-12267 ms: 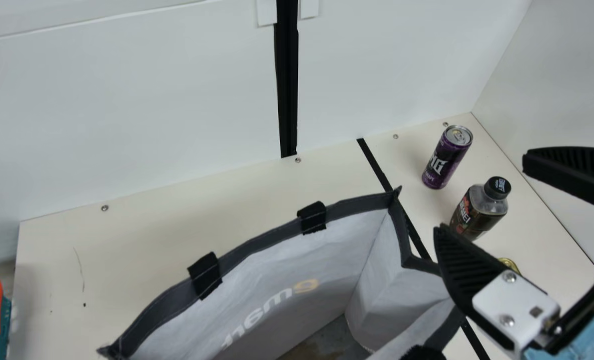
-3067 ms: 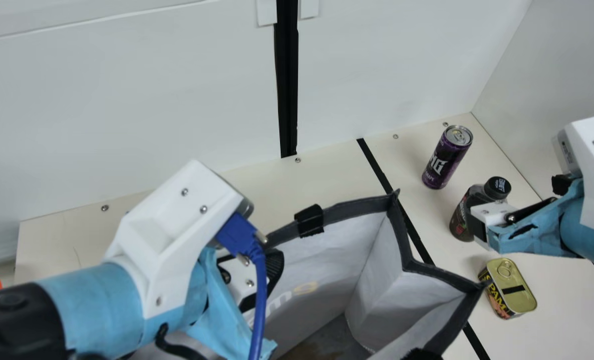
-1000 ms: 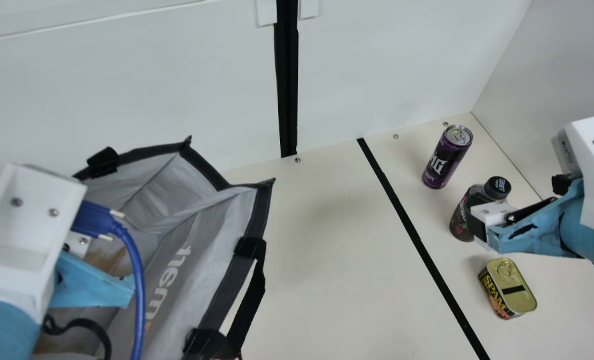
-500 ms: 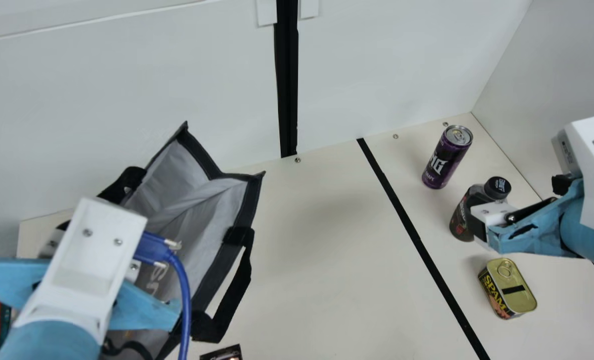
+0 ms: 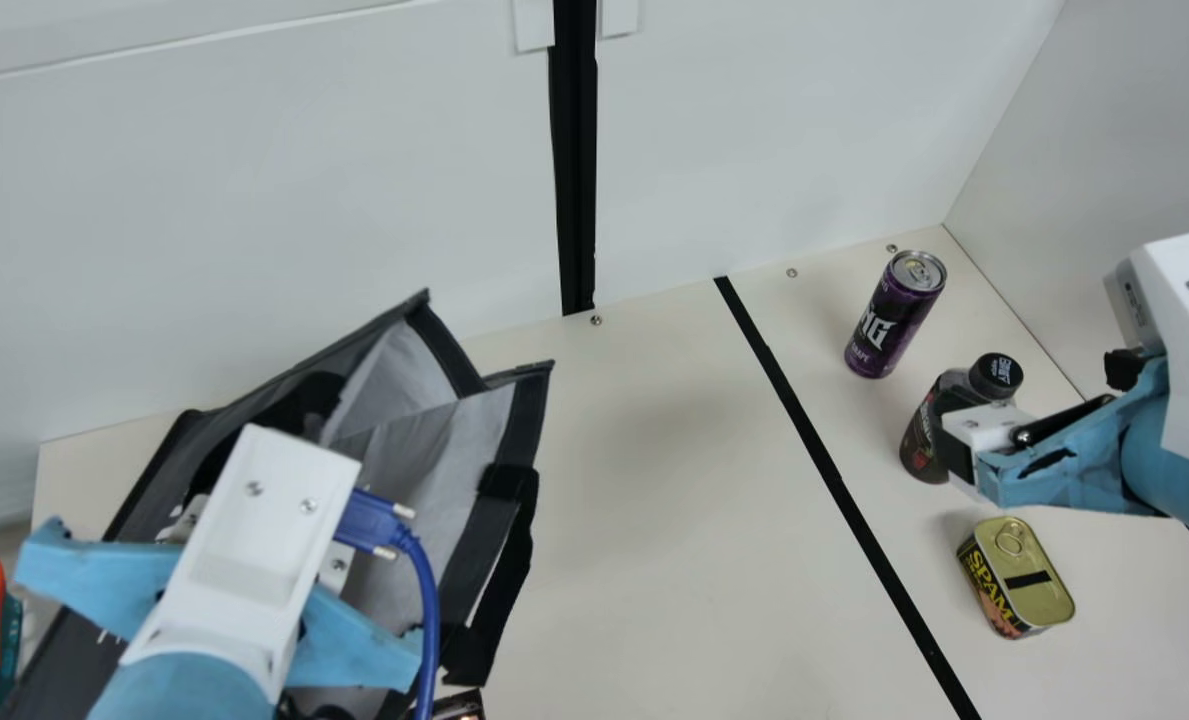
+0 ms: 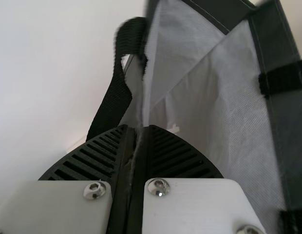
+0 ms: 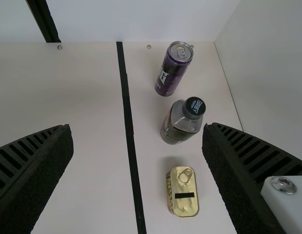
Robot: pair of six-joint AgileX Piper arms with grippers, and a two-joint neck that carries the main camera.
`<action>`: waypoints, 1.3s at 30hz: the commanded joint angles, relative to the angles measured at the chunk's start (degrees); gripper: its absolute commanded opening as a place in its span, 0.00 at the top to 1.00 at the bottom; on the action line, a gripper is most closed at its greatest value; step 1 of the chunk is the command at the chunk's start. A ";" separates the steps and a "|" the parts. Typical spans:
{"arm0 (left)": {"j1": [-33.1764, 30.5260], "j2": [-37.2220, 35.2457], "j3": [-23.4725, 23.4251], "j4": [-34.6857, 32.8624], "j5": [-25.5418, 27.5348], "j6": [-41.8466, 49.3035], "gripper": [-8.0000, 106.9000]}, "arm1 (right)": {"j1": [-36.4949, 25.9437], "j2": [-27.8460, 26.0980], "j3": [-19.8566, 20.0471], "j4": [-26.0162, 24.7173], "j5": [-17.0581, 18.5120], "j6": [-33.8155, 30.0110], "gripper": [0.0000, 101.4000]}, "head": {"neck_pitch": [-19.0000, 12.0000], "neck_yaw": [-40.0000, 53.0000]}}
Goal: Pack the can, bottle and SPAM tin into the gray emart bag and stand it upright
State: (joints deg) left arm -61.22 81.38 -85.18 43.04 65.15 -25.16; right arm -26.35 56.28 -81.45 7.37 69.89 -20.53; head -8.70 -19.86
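Left of the black strip (image 5: pixel 822 451), across a broad stretch of cream table (image 5: pixel 654 500), the left gripper (image 5: pixel 359 645) had the wall of the gray emart bag (image 5: pixel 509 425) pinched between its jaws. Right of the strip sat the can (image 5: pixel 892 320), bottle (image 5: pixel 924 430) and SPAM tin (image 5: pixel 1029 580), gaps between; there the right gripper (image 5: pixel 969 448) hung, jaws spread wide.

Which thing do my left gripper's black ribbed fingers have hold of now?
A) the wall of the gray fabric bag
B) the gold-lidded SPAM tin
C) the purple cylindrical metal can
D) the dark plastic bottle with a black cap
A: in the left wrist view, the left gripper is closed with a wall of the gray fabric bag pinched between its fingers.
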 commanded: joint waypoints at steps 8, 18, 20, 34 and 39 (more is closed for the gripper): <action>0.53 1.13 1.79 -1.49 -2.00 -0.89 1.00 | 0.00 0.00 0.00 0.00 0.00 0.00 0.06 | -1.30 -0.14; 4.72 2.11 3.93 -8.89 -6.60 0.04 1.00 | 0.00 0.00 0.00 0.00 0.00 0.00 0.06 | -1.30 -0.14; 5.99 2.25 4.35 -11.25 -7.85 0.57 1.00 | 0.00 0.00 0.00 0.00 0.00 0.00 0.06 | -1.30 -0.14; 15.16 1.36 7.31 -31.43 -17.07 7.41 1.00 | 0.00 0.00 0.00 0.00 0.00 0.00 0.06 | -1.30 -0.14; 17.82 0.87 8.12 -39.08 -18.98 11.16 1.00 | 0.00 0.00 0.00 0.00 0.00 0.00 0.06 | -1.30 -0.14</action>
State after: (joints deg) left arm -43.94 82.36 -77.10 7.93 46.56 -14.91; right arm -26.35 56.28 -81.45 7.37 69.89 -20.53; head -8.70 -19.86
